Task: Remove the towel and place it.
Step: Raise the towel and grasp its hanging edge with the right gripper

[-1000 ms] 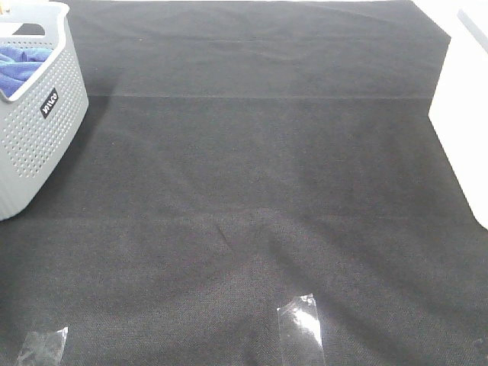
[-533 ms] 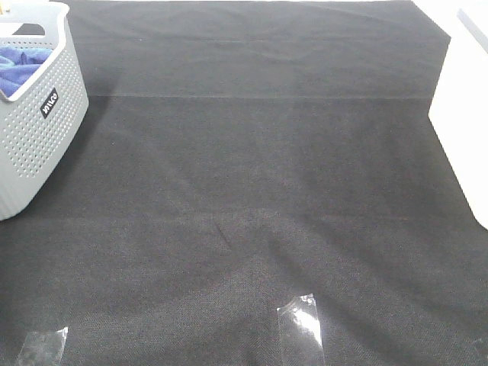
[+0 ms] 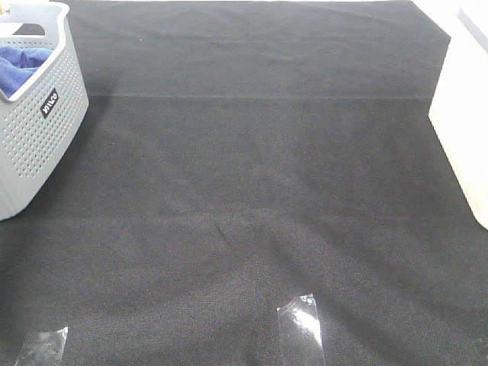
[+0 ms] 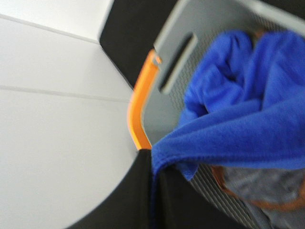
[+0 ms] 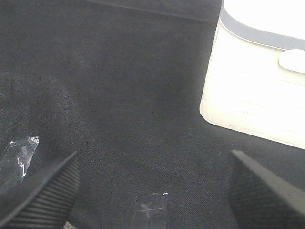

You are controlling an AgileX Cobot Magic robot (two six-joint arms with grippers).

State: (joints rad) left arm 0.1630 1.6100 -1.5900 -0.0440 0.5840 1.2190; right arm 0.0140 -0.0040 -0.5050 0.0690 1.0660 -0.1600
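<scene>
A table covered in a black cloth (image 3: 252,191), seen from above. A grey plastic basket (image 3: 38,130) with small holes in its walls stands at the far left corner. A bright blue towel (image 3: 19,65) lies bunched inside it, and only a small part shows over the rim. A white box (image 3: 461,130) sits at the right edge of the table. Two strips of clear tape (image 3: 299,320) are stuck to the cloth near the front edge. Neither arm shows in this overhead view.

The camera on the left arm looks closely at the basket wall (image 4: 190,19) with its handle slot. The towel (image 4: 238,138) is heaped in soft folds, partly inside the basket. The left gripper (image 4: 152,191) is closed, with a thin edge of the towel pinched between its two black fingers (image 4: 126,200). A curved orange strip (image 4: 138,109) runs just beside the basket. The picture is blurred.

The camera on the right arm shows the right gripper (image 5: 152,157) spread wide above the black cloth, holding nothing. The white box (image 5: 257,90) is nearby.
</scene>
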